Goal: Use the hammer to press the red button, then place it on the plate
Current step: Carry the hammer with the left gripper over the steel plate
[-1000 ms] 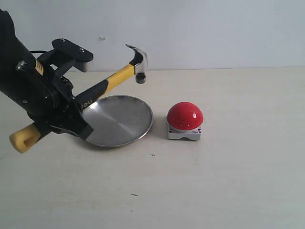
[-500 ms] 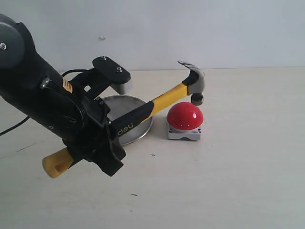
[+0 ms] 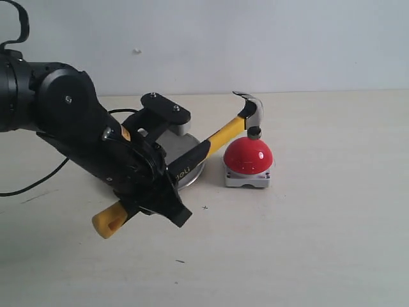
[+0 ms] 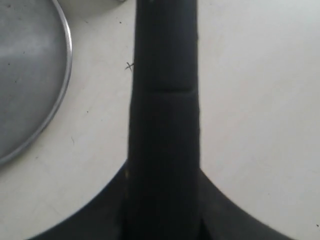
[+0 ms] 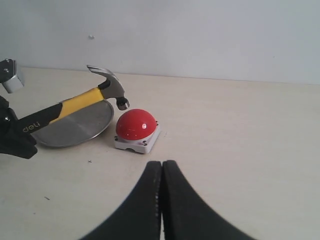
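Observation:
My left gripper (image 3: pixel 158 185) is shut on the black grip of the hammer (image 3: pixel 225 135), which slants up to the right. The hammer's yellow looped end (image 3: pixel 108 222) sticks out below the gripper. Its dark steel head (image 3: pixel 253 114) points face down at the top of the red button (image 3: pixel 248 155), touching it or a hair above. The left wrist view shows the hammer's handle (image 4: pixel 165 100) as a dark bar running out of the gripper (image 4: pixel 162 200). The silver plate (image 3: pixel 187 151) lies left of the button, mostly hidden behind my left arm. My right gripper (image 5: pixel 161 167) is shut and empty, well short of the button (image 5: pixel 136 125).
The plate's rim (image 4: pixel 64 75) shows beside the handle in the left wrist view. A black cable (image 3: pixel 38 182) trails over the table on the left. A pale wall stands behind the table. Bare tabletop (image 3: pixel 332 211) lies right of and in front of the button.
My left arm has swung right and tilted down with the hammer. The head went from above the plate to over the button, then dropped onto its top.

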You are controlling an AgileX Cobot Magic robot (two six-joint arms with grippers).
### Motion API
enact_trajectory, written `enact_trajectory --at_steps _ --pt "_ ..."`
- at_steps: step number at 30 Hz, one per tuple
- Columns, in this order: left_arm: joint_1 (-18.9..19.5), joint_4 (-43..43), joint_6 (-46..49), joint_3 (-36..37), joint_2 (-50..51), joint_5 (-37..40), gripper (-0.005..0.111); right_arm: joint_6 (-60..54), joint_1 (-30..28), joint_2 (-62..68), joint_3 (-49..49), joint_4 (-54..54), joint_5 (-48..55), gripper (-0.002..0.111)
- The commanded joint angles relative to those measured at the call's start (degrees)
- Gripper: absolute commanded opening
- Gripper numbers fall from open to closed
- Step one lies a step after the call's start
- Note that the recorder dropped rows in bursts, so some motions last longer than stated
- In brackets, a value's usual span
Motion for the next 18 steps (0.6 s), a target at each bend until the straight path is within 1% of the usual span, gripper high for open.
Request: enact_trajectory --at_steps 1,8,12,15,18 --pt "-0.2 -1.1 -0.5 -2.1 0.8 -4.5 0.0 -0.2 0.1 -0.2 0.4 0.0 -0.1 0.0" --pt "0.0 -1.2 -1.5 -4.7 1.8 -5.2 0.0 -0.2 0.1 -0.2 0.4 0.0 -0.1 0.0" --pt "0.0 -0.2 -1.4 -11.2 -0.5 1.3 0.0 -0.5 0.1 -0.2 0.4 0.2 -0.2 0.0" --pt "0.0 -0.2 -1.6 -14.0 -3.1 1.9 0.0 -0.5 0.1 -0.2 0.4 0.3 -0.2 0.0" --pt "0.0 0.2 -1.9 -14.4 -3.9 1.7 0.0 -0.9 0.1 -0.2 0.4 0.7 -0.3 0.0"
